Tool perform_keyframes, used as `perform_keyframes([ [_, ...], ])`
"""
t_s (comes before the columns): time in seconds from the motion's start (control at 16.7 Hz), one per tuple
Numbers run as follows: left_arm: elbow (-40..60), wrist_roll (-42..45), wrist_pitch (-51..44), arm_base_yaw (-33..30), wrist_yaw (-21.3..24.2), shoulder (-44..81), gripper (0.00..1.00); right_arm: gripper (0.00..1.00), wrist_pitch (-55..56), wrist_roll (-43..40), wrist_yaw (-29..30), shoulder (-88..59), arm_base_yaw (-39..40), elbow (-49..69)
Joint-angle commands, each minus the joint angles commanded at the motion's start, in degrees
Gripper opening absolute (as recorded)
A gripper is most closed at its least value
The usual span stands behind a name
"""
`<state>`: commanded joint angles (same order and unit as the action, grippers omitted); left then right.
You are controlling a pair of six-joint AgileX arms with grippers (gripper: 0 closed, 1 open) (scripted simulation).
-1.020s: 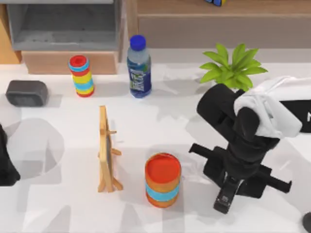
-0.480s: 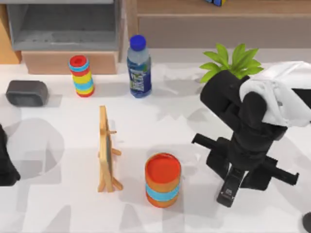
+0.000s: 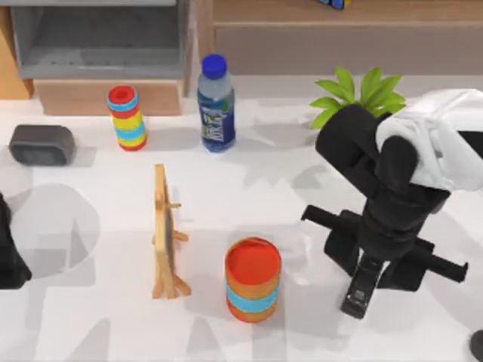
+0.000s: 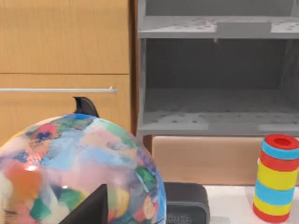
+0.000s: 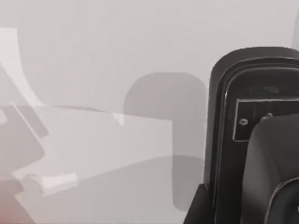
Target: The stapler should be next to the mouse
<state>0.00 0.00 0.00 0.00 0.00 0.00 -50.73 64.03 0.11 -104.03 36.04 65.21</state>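
The stapler, slim and black with a small pale label, hangs at the front right of the table, one end sticking out below my right gripper. That gripper is shut on the stapler. In the right wrist view the stapler shows close up over the white table, beside one dark finger. The mouse is a curved dark edge at the table's front right corner, well to the right of the stapler. My left gripper is parked at the table's left edge.
A striped can stands left of the stapler, and a small wooden easel further left. At the back are a bottle, a ringed tower, a dark grey box and a plant. A globe sits near my left wrist.
My right gripper has carried the stapler a little to the right and slightly toward the back. The left arm has not moved.
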Motion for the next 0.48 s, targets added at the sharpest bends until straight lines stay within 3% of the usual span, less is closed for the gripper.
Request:
perform_keyframes([
  [0.24,0.0,0.0,0.0,0.0,0.0,0.0,1.0,0.0,-1.65,-10.35,0.29,-1.01,-6.25,1.85],
  [0.48,0.0,0.0,0.0,0.0,0.0,0.0,1.0,0.0,-3.47,-27.54,0.56,-1.55,-13.79,3.44],
])
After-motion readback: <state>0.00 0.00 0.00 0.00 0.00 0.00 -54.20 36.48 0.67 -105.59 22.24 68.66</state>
